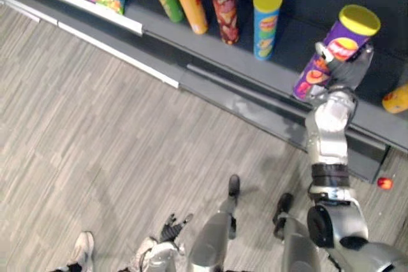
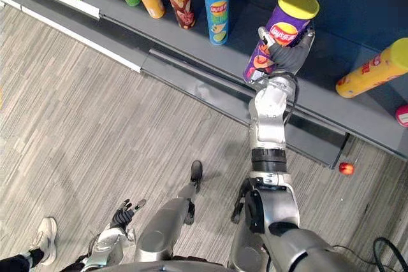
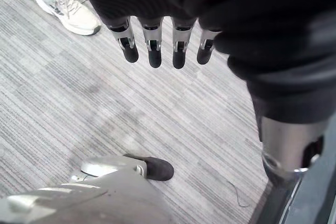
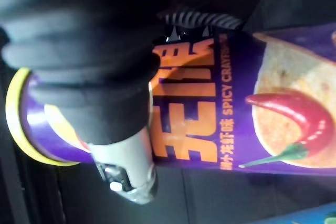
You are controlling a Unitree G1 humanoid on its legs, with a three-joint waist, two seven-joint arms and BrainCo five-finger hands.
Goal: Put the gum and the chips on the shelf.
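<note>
Your right robot hand (image 2: 290, 55) is curled round the purple chips can (image 2: 280, 33), fingers and thumb wrapped about the middle of the tube, below the yellow lid. The can leans with its top to the right and its base down at the front part of the shelf (image 2: 191, 46) - whether the base touches, you cannot tell from here. It sits between the upright blue can (image 2: 217, 7) on the left and a yellow can (image 2: 373, 68) standing upright on the right. Your left robot hand (image 2: 124, 213) hangs low by the floor, fingers straight and loose, holding nothing. Judge the can as light and stiff, yet a thin tube that a hard squeeze would dent; the glossy wrap looks slippery, and a tall narrow can tips easily. Hold it at mid-body as now - not by the lid, which may pop off - and stand it upright before you let go. A small red thing (image 2: 346, 169) lies on the floor at the shelf's foot; it is too small to tell whether it is the gum.
</note>
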